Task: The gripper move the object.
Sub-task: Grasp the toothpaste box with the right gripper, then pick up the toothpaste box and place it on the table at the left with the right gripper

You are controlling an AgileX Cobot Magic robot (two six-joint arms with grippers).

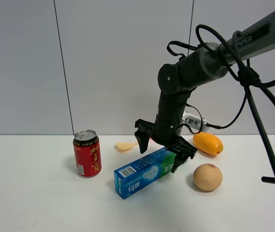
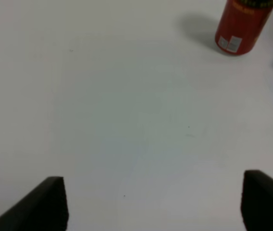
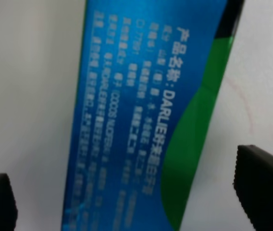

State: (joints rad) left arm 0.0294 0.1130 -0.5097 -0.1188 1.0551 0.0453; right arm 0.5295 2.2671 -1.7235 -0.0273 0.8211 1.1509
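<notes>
blue-and-green toothpaste box (image 1: 145,173) lies flat on the surface (image 1: 40,203) near the red can (image 1: 86,153), my right gripper (image 1: 160,155) hangs over its green end, jaws spread and empty, so i judge approach: next i lower and close.

Blue-green toothpaste box (image 1: 145,172) lying flat, angled; right pincer (image 1: 160,155) spread wide above its far end.

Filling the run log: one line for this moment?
right gripper: open, astride toothpaste box | toothpaste box: lying on table | left gripper: open
</notes>
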